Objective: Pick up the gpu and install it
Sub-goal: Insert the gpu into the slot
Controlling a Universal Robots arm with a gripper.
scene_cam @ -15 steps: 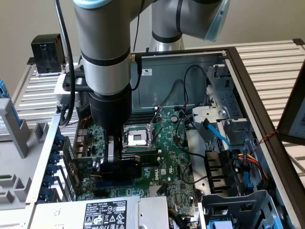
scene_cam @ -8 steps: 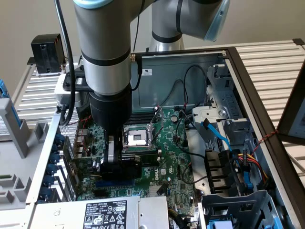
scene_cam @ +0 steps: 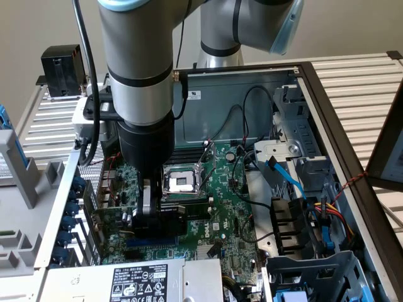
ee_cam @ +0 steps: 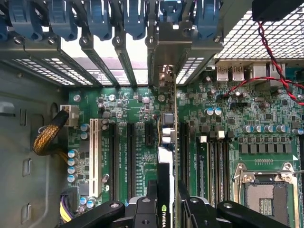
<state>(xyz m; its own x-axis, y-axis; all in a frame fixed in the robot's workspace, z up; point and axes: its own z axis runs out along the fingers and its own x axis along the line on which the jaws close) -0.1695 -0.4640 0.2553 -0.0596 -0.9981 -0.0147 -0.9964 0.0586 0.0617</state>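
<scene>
The big open computer case (scene_cam: 327,113) sat on the desk (scene_cam: 359,75), and the robot arm (scene_cam: 138,69) reached down into it. The wide green motherboard (ee_cam: 128,114) lay flat inside. The gpu (ee_cam: 167,142) stood on its thin edge over the motherboard, just beside a long black slot (ee_cam: 184,147). Its silver end bracket (ee_cam: 164,52) was right at the back wall of the case, close to the blue clips (ee_cam: 135,19). The gripper (ee_cam: 166,213) was clamped on the gpu, one finger on each side, around the middle of the card. It could not be seen if the bottom edge of the card sat in a slot. If the card leaned a little, it could miss the slot, and a hard push could then bend the card or the motherboard. Held around its middle, the card could tip or slide in the grip. The bracket could catch on the metal bars at the back wall. The red and black wire (ee_cam: 266,71) lay near, but off to the side.
</scene>
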